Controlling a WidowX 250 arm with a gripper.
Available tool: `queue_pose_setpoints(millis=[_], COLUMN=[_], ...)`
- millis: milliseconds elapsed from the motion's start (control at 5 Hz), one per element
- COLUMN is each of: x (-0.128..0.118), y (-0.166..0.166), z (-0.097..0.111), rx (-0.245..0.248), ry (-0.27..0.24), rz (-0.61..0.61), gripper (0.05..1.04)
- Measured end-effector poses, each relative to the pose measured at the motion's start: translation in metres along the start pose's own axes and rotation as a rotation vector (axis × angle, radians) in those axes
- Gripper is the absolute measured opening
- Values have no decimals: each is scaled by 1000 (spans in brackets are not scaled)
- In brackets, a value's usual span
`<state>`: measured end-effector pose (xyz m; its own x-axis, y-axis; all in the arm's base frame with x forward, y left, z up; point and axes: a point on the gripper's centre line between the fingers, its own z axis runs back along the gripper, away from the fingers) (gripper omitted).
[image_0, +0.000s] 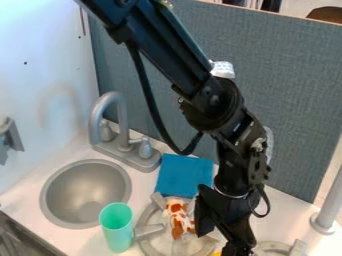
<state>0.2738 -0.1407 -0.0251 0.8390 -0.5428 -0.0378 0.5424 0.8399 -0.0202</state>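
Gripper (219, 242) hung low at the stove, fingers spread apart. Spotted toy (178, 218) lay on the burner (145, 245), just left of the nearer finger in view, outside the gap. Cup (117, 227) stood farther left; blue cloth (184, 176) lay behind.

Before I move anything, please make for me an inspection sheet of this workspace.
Surface: pale countertop with a round grey sink and grey faucet.
Job's things: brown-and-white spotted toy animal on a grey burner grate, close beside the gripper.
Clutter: green cup at the grate's left in the picture; blue cloth behind the toy animal; something yellow at the bottom edge.
Gripper: black gripper low over the counter; grip state unclear.
Cables: black cable hangs in a loop along the arm.
Surroundings: grey partition behind, white wall at left.
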Motion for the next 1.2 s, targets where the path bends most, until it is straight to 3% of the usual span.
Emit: queue_pose_setpoints(millis=[200, 600, 800, 1000, 1200], x=[-5, -8, -13, -11, -12], y=[0, 3, 12, 4, 4], z=[-11, -17, -37, -48, -49], rx=[-5, 17, 74, 83, 88], ry=[35, 50, 144, 188, 192], rz=[3, 3, 55, 54, 48], gripper=[1005, 1005, 1005, 1005, 1005])
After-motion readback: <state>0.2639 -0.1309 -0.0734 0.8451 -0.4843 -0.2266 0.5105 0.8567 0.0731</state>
